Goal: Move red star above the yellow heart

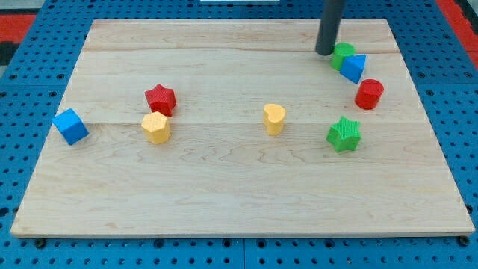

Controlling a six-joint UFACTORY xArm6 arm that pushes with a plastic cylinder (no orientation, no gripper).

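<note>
Inventory of the wooden board [224, 202], as counted:

- Red blocks: two, namely one red star [160, 98] and one red cylinder [369, 94].
- Yellow blocks: two, namely one yellow heart [274, 118] and one yellow hexagon [156, 127].
- Blue blocks: two, namely one blue cube [70, 125] at 9 o'clock and one blue block [353, 68] at 2 o'clock, its shape unclear.
- Green blocks: two, namely one green star [343, 134] and one green block [343, 51], partly hidden.

Total blocks: eight. Rods: one, ending in my tip [324, 52].

rod [331, 22] cut off by the view's top, green block [342, 52] partly hidden behind blue block [354, 68], shape unclear
</note>
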